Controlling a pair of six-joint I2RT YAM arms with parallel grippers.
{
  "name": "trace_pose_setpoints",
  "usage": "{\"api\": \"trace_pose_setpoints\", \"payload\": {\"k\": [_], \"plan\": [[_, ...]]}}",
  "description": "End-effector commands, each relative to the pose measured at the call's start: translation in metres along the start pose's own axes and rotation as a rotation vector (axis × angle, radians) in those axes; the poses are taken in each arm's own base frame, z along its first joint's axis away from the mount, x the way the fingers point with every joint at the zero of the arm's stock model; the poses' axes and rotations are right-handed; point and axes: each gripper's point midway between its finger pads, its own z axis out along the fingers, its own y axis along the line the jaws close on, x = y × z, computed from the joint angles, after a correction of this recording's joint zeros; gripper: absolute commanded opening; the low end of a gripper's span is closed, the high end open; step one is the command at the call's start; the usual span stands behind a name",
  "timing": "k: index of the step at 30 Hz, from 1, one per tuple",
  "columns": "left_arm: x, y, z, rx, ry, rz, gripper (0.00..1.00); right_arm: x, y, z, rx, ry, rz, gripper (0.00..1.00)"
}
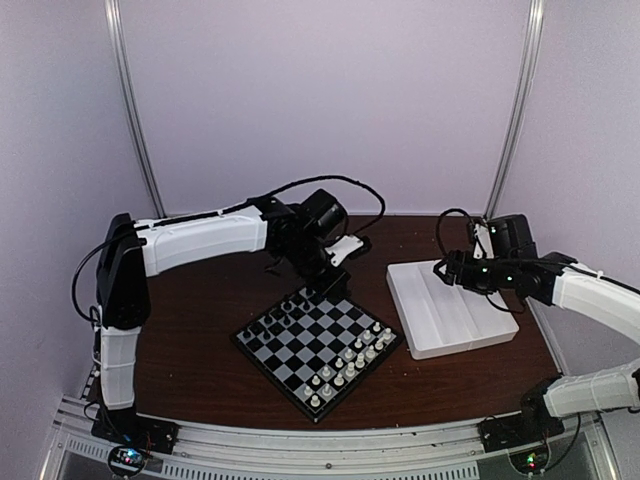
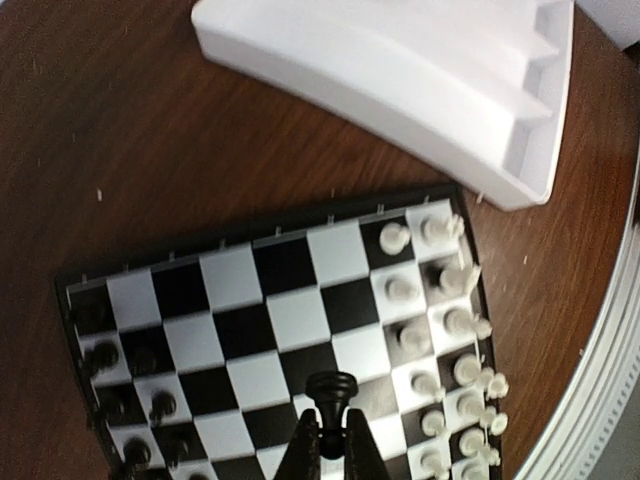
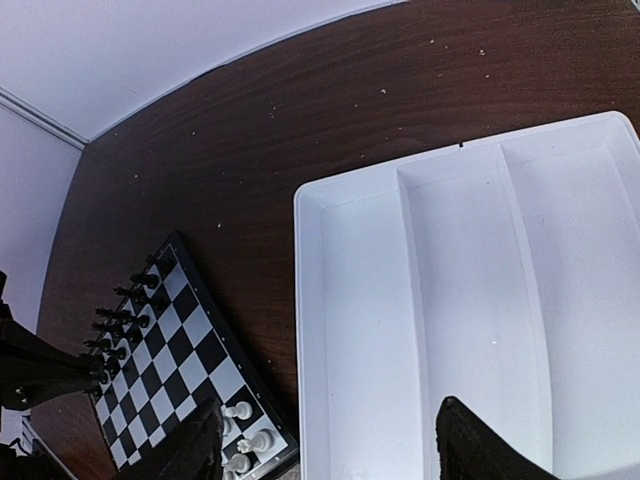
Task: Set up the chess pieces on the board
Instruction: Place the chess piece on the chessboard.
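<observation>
**Black side part-set; one piece in grip.**
Left jaws are pinched shut on a glossy black chessman (image 2: pixel 332 388) over the checked board (image 1: pixel 300 345), set cornerwise mid-counter (image 1: pixel 200 350). Other black chess pieces (image 1: pixel 290 303) line its far-left edge and white chessmen (image 1: pixel 352 362) its near-right. Right jaws are spread wide, holding nothing, over the white tray (image 1: pixel 440 320).

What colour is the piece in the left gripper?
Black. The piece in the left gripper shows best in the left wrist view.
</observation>
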Motion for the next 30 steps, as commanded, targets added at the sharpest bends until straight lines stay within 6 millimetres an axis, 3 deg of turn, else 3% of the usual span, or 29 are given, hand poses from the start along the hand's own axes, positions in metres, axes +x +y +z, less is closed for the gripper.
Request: {"api": "trace_pose_setpoints", "payload": {"k": [1,5,13,23,26,30], "plan": [[0.07,0.001,-0.02,-0.037,0.335,-0.042,0.0,-0.002,-0.018,0.001,0.066,-0.039,-0.044,0.72],[0.103,0.005,-0.02,-0.067,0.481,-0.072,0.0,0.001,-0.021,0.003,0.068,-0.037,-0.04,0.72],[0.141,0.003,-0.008,-0.054,0.652,-0.117,0.0,0.006,-0.025,0.005,0.066,-0.031,-0.034,0.72],[0.155,0.006,0.007,-0.069,0.71,-0.111,0.0,0.005,-0.021,0.004,0.039,-0.032,-0.025,0.72],[0.155,0.006,0.007,-0.079,0.714,-0.102,0.12,0.006,-0.019,0.006,0.031,-0.02,-0.023,0.72],[0.154,0.007,0.008,-0.086,0.707,-0.099,0.17,0.006,-0.018,0.008,0.025,-0.017,-0.017,0.72]]}}
